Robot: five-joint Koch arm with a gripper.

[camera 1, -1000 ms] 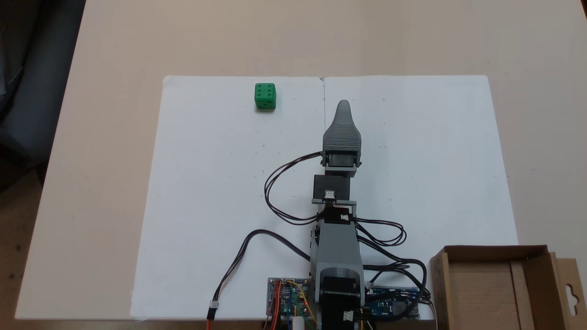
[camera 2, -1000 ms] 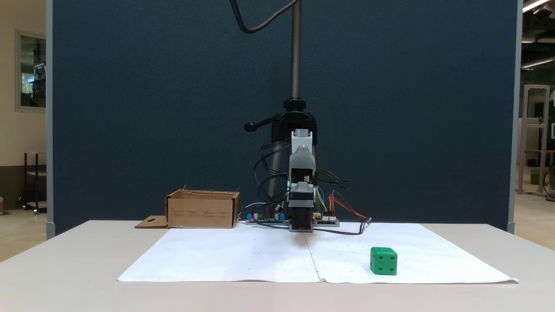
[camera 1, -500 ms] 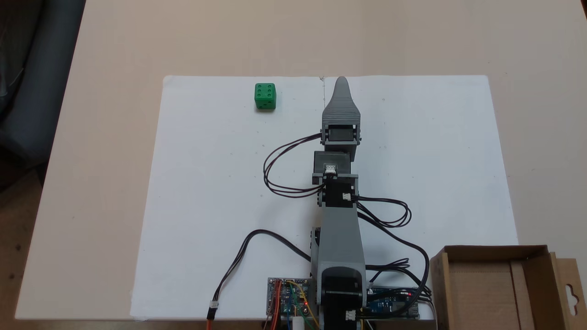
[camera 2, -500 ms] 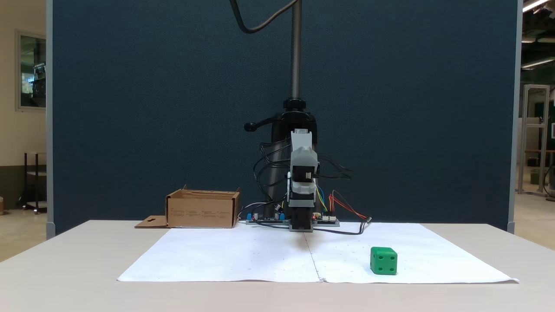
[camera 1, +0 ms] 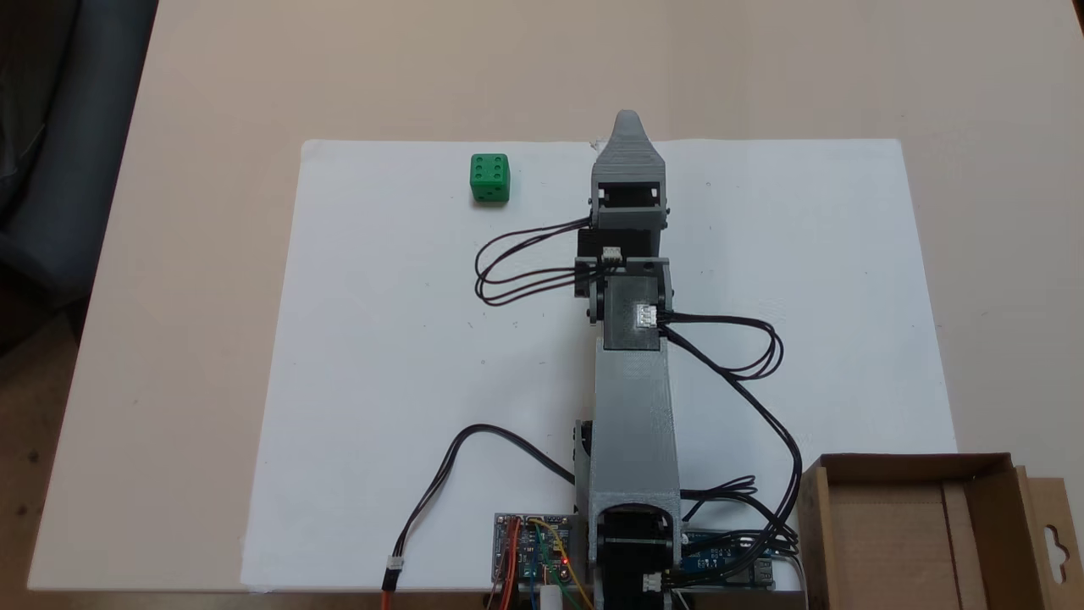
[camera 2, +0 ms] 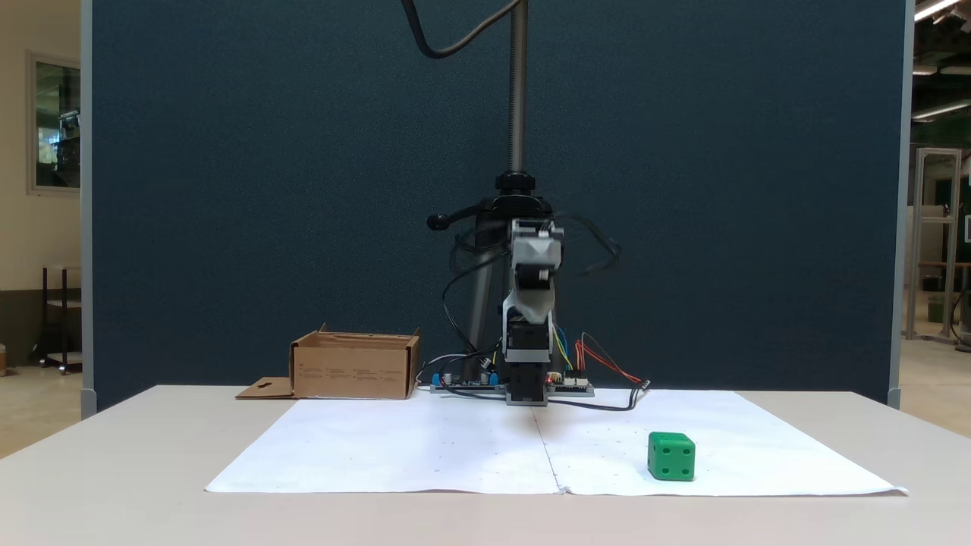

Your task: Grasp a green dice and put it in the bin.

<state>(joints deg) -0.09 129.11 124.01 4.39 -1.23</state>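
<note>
white paper sheets, beige table; dark blue partition

Both fixed views are evenly and softly lit, with no hard shadows. From above, the white paper reads bright but not blown out, and the upper left corner falls into dim shade. The green dice throws only a faint, short shadow. From the front, the arm and its cables are smeared by motion blur, while ceiling lights glare at the upper right edge.
</note>
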